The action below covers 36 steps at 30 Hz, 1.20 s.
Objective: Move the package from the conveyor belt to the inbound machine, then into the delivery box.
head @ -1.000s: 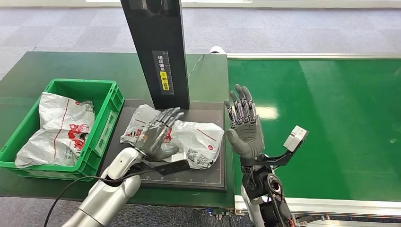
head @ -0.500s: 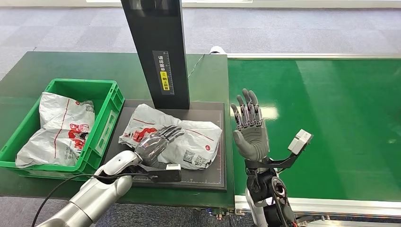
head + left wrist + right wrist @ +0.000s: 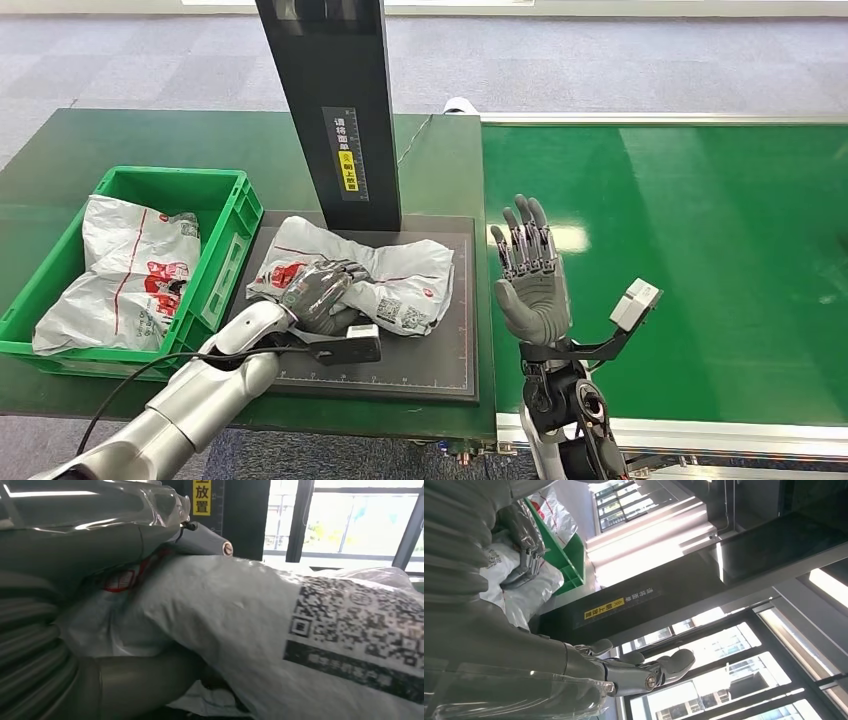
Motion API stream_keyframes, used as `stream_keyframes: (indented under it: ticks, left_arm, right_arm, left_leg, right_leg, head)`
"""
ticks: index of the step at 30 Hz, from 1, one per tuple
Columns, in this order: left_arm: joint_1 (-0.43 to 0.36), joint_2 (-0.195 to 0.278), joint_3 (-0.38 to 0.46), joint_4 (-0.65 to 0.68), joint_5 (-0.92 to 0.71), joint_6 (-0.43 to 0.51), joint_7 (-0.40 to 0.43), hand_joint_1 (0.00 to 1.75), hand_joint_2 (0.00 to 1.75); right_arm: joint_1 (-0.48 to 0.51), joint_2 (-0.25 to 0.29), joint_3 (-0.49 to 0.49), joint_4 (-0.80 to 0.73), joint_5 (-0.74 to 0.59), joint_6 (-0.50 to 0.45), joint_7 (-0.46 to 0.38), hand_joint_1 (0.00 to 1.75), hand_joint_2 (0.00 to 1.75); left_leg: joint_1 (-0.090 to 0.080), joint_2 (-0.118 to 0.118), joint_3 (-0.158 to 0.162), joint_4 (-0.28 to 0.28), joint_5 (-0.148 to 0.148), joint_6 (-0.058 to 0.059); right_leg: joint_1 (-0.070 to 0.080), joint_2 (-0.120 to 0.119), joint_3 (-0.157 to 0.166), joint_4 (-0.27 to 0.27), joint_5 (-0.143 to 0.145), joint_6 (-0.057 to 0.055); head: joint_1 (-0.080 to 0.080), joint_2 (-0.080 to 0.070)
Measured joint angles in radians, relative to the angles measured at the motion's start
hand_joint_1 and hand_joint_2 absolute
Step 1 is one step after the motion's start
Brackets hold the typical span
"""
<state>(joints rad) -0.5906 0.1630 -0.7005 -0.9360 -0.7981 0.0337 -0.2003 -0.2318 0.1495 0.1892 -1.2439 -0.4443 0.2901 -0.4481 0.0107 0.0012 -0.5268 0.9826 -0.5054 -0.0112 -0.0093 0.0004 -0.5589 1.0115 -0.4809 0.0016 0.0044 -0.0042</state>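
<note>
A grey plastic mail package [image 3: 390,280] with red print and QR labels lies crumpled on the black plate of the inbound machine [image 3: 440,360]. My left hand [image 3: 318,296] grips the package at its left end, fingers curled over it. In the left wrist view the package [image 3: 300,630] bulges close up between my thumb and fingers [image 3: 200,537]. My right hand [image 3: 530,275] is held upright and open at the near edge of the green conveyor belt [image 3: 700,260], holding nothing. In the right wrist view its fingers [image 3: 644,672] are spread in the air.
The green delivery box [image 3: 220,250] stands left of the machine with another grey package [image 3: 130,270] inside. The machine's black post [image 3: 335,110] rises behind the plate. A cable runs from my left wrist off the table's front edge.
My left hand has gone from raised above the package to resting on it and then closing on it. The package has bunched up and shifted slightly left. My right hand barely moved.
</note>
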Motion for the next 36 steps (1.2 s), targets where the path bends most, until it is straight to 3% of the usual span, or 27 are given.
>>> stream_keyframes:
  ticks: [6, 12, 22, 29, 36]
  left_arm:
    - [0.021, 0.001, 0.053, -0.053, 0.118, 0.132, -0.04, 1.75, 1.75]
    - [0.104, 0.006, 0.199, -0.221, 0.379, 0.262, -0.143, 1.75, 1.75]
    - [0.311, 0.007, 0.499, -0.579, 0.73, 0.3, -0.316, 1.75, 1.75]
    - [0.392, -0.022, 0.736, -0.745, 0.752, 0.325, -0.329, 1.75, 1.75]
    - [0.363, -0.028, 0.922, -0.694, 0.584, 0.35, -0.235, 1.75, 1.75]
  right_arm:
    - [0.015, -0.002, -0.001, -0.006, -0.002, -0.002, 0.0, 0.0, 1.75]
    - [0.029, -0.009, -0.003, -0.023, -0.008, -0.019, 0.002, 0.0, 1.75]
    - [0.034, -0.015, -0.005, -0.026, -0.025, -0.053, 0.006, 0.0, 1.75]
    - [0.055, -0.008, -0.009, -0.042, -0.022, -0.058, 0.01, 0.0, 1.75]
    - [0.057, 0.004, -0.011, -0.042, -0.015, -0.061, 0.016, 0.0, 1.75]
  left_leg:
    - [0.0, 0.0, 0.0, 0.0, 0.0, 0.0]
    - [0.0, 0.0, -0.001, 0.0, 0.0, 0.0]
    - [0.0, 0.001, -0.001, 0.0, 0.0, 0.0]
    - [0.0, 0.001, -0.002, 0.0, 0.0, 0.0]
    - [0.0, 0.0, -0.001, 0.0, 0.001, 0.0]
  right_leg:
    - [0.0, 0.0, 0.0, 0.0, 0.0, 0.0]
    - [0.0, 0.0, 0.0, 0.0, 0.0, 0.0]
    - [0.0, 0.0, -0.001, 0.0, 0.0, 0.0]
    - [0.0, 0.0, -0.001, 0.0, 0.0, 0.0]
    - [0.0, 0.0, -0.001, 0.0, 0.0, 0.0]
  head:
    - [0.0, 0.0]
    - [0.0, 0.0]
    - [0.0, 0.0]
    - [0.0, 0.0]
    - [0.0, 0.0]
